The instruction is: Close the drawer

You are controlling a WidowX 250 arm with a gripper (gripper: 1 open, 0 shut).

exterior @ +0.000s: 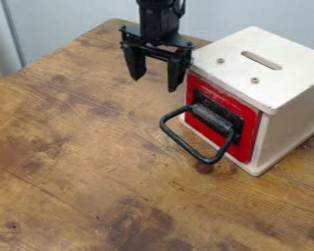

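Observation:
The red drawer sits in the cream wooden casing at the right of the table, its front nearly flush with the casing. Its black front plate carries a large black wire loop handle that sticks out above the tabletop toward the left. My black gripper hangs upright just left of the casing and behind the handle, fingers pointing down and spread open with nothing between them. It touches neither the drawer nor the handle.
The casing has a slot in its top. The worn wooden tabletop stretches left and toward the front. The table's far edge runs behind the gripper, with a pale wall beyond.

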